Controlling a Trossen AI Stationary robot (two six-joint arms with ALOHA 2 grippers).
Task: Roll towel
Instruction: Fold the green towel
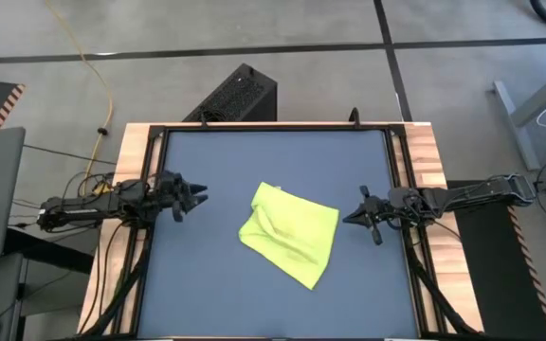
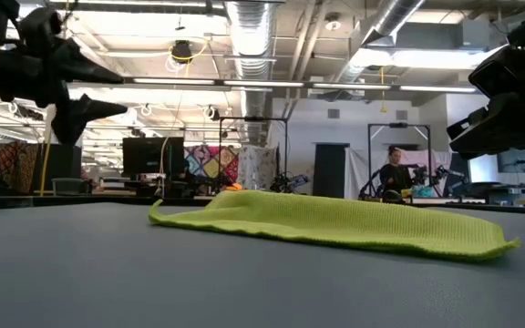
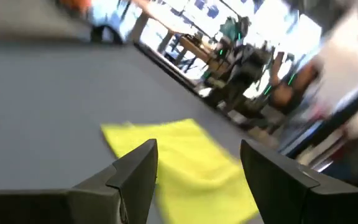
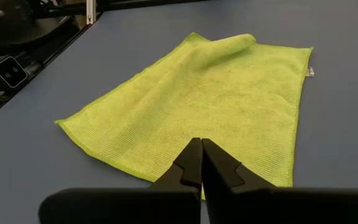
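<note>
The left claw (image 1: 194,198) hangs above the left part of the worktop with its two dark fingers (image 3: 135,171) about half open and nothing between them; it points toward the middle of the surface. In its own wrist view part of the cloth shows through the gap between the fingers.

The right claw (image 1: 353,218) hangs above the right part of the worktop, pointing left, with its fingertips (image 4: 194,163) pressed together and nothing caught in them. It is near the cloth's right edge but apart from it; in the low view both claws are clearly up off the surface.

Between the two claws, about the middle of the dark blue-grey flat worktop (image 1: 216,284), lies the small bright lime yellow-green soft cloth towel (image 1: 290,233), spread out as a nearly flat sheet. It sits skewed to the worktop's edges: in the high view its long axis runs from the upper left down to the lower right, where one corner points at the near edge of the worktop. The end nearer the left claw is rumpled, with one corner (image 4: 232,43) curled over on itself into a soft fold. The rest lies flat, slightly wavy in the low view (image 2: 335,223).
</note>
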